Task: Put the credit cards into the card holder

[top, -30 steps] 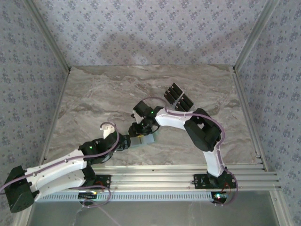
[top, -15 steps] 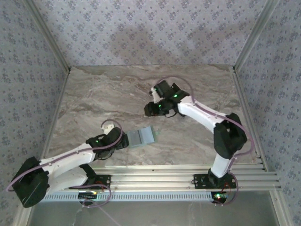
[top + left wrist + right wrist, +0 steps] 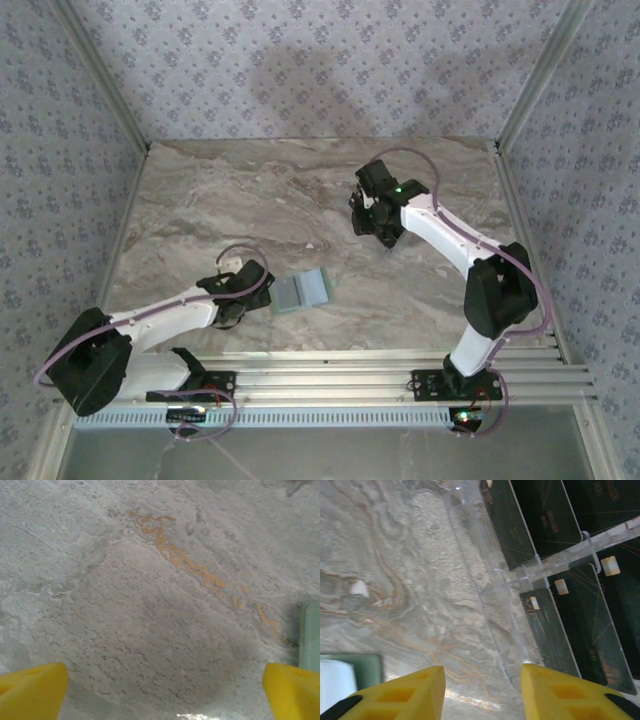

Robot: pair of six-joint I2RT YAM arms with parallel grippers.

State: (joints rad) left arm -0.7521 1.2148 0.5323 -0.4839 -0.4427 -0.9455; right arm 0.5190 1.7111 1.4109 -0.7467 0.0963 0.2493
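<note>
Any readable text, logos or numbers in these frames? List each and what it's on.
No text here can be read.
Cards: gold print on the faces in the right wrist view, too small and blurred to read.
Wallet: no print visible.
Table: no text; the orange streaks are veins in the stone.

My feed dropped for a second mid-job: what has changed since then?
The right gripper swung away from the wallet toward the far right. It now hangs open over the cards, holding nothing. The left gripper came down a little beside the wallet, wide open. Nothing was visibly taken or let go. The wallet lies open in the same spot.
</note>
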